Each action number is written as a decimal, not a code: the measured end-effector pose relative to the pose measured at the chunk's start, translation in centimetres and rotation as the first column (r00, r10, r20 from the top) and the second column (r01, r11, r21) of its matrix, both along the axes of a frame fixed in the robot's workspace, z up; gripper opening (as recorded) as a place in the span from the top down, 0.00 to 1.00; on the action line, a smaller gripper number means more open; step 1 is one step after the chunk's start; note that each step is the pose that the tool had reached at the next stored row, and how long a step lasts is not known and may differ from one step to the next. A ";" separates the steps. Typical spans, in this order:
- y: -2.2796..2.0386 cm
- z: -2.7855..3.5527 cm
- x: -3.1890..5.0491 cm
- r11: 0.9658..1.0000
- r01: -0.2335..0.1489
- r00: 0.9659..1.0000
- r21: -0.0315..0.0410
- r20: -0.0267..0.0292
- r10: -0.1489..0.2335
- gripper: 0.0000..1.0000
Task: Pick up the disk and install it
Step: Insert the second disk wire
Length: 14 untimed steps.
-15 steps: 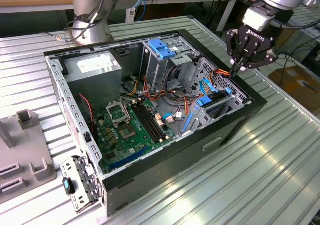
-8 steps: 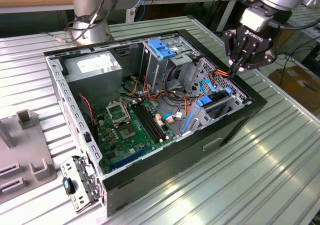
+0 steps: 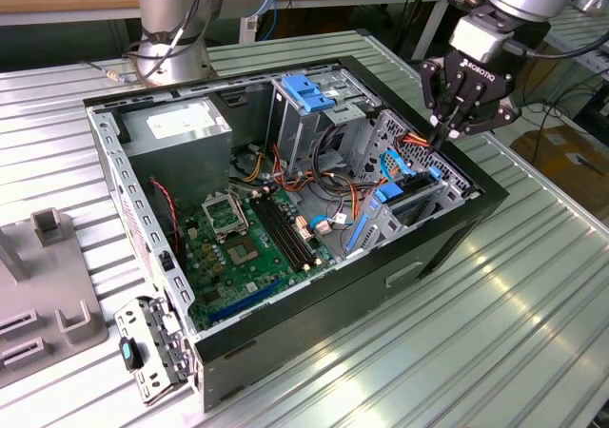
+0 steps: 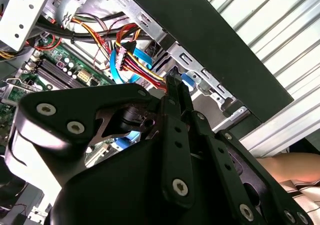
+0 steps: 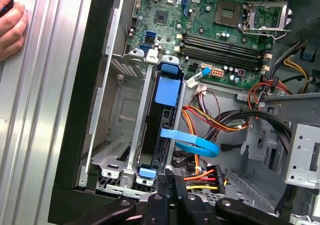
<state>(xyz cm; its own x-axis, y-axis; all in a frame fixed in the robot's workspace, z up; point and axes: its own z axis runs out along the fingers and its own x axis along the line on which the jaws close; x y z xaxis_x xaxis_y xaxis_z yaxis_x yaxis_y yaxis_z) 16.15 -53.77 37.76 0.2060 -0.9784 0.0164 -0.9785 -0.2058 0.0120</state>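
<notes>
The disk (image 3: 411,200) stands on edge in the drive bay at the front corner of the open computer case (image 3: 285,342), blue rails marking its ends. In the exterior view the gripper (image 3: 441,135) hangs over the bay's far end, towards that view's right, its fingertips closed on the bundle of coloured cables (image 3: 416,141). The disk lies below and ahead of the tips, its long axis running away from them towards the motherboard (image 3: 252,247). In the second wrist view the gripper (image 4: 172,82) shows as one narrow closed blade holding the red and yellow cables (image 4: 137,65) and pointing at the bay's metal frame (image 4: 200,67), and part of a person's hand (image 4: 287,167) rests outside the case; the disk itself is hard to make out here. In the first wrist view the disk (image 5: 160,120) is plain: a dark slab seated in its slot, blue tab (image 5: 166,90) on top, with a blue ribbon cable (image 5: 192,142) looping beside it, and the clenched tips (image 5: 172,182) sit just beyond its near end, in line with its length.
</notes>
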 end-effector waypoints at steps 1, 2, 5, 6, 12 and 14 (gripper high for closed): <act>0.00 0.01 -0.01 1.000 0.000 1.000 0.000 0.000 0.000 0.84; 0.00 0.00 -0.01 1.000 0.000 1.000 0.000 0.000 0.000 0.84; 0.01 -0.01 -0.02 1.000 0.000 1.000 0.000 0.000 0.000 0.84; 0.01 -0.02 -0.02 1.000 0.000 1.000 0.000 0.000 0.000 0.84; 0.01 -0.28 -0.02 1.000 0.000 1.000 0.000 0.000 0.000 0.84; 0.00 -0.28 -0.03 1.000 0.000 1.000 0.000 0.000 0.000 0.84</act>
<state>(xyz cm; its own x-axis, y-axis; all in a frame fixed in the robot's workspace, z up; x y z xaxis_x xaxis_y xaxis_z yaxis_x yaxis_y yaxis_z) 16.13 -53.77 37.48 0.2059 -0.9784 0.0164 -0.9785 -0.2057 0.0120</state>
